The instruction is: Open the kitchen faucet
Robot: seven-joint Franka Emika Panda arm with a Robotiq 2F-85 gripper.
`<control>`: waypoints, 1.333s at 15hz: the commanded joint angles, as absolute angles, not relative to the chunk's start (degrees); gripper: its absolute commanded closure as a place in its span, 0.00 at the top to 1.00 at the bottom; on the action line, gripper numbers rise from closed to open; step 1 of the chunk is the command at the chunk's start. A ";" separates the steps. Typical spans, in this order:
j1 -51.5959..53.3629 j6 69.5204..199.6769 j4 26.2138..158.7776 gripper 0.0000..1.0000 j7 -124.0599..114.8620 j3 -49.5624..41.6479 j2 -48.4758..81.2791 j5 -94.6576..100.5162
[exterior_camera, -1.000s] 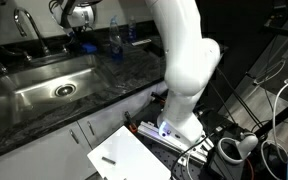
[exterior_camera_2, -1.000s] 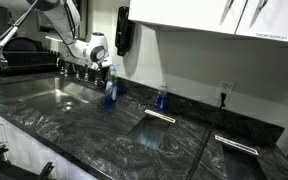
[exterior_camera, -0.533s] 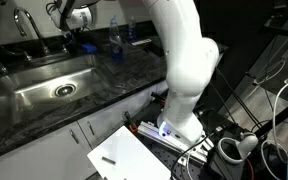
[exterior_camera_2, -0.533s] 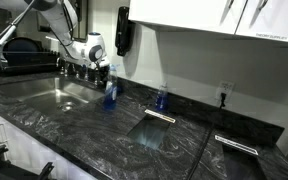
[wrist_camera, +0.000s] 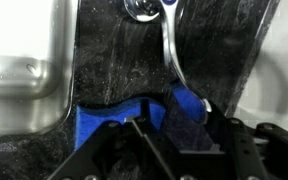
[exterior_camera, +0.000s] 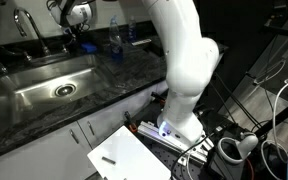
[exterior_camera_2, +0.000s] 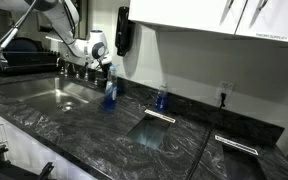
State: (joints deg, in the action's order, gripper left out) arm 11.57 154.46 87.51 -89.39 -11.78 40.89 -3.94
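The kitchen faucet (exterior_camera: 24, 22) rises as a chrome gooseneck behind the sink (exterior_camera: 54, 85). In the wrist view a thin chrome lever (wrist_camera: 172, 50) runs from a round chrome base (wrist_camera: 139, 8) toward me and ends in a chrome tip (wrist_camera: 184, 105). My gripper (wrist_camera: 176, 128) hangs over the counter behind the sink, also seen in both exterior views (exterior_camera: 79, 33) (exterior_camera_2: 87, 60). The chrome tip lies between the jaws, close against the right finger (wrist_camera: 212, 125). Dark counter shows between the tip and the left finger, so the jaws stand partly closed without clamping.
A blue pad (wrist_camera: 94, 125) lies on the black granite counter (exterior_camera: 134, 75) under the gripper. Blue bottles (exterior_camera_2: 109, 90) (exterior_camera_2: 162, 97) stand along the back wall. The steel sink rim (wrist_camera: 24, 70) is to the left. Cabinets (exterior_camera_2: 214, 20) hang overhead.
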 commanded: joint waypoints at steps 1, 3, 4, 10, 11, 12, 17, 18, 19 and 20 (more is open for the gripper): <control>10.01 151.17 87.48 0.24 -88.85 -10.13 39.82 -4.39; 9.61 151.06 87.40 0.10 -88.49 -9.70 39.56 -4.61; 9.43 151.06 87.32 0.03 -88.46 -9.56 39.54 -4.68; 8.03 149.01 89.24 0.05 -85.80 -7.14 37.46 -5.07; 7.99 149.00 90.37 0.05 -85.33 -6.98 36.71 -4.91; 7.98 148.83 91.04 0.05 -85.10 -6.94 36.17 -4.80; 9.66 149.04 95.47 0.05 -87.41 -8.85 33.22 -3.30; 10.44 148.46 96.18 0.05 -89.53 -9.72 32.79 -2.98; 11.10 148.86 96.85 0.05 -91.76 -10.51 32.37 -2.65; 11.79 149.48 97.67 0.05 -94.18 -11.28 31.92 -2.18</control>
State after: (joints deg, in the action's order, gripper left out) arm 9.40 150.52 90.90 -89.65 -9.13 36.59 -3.80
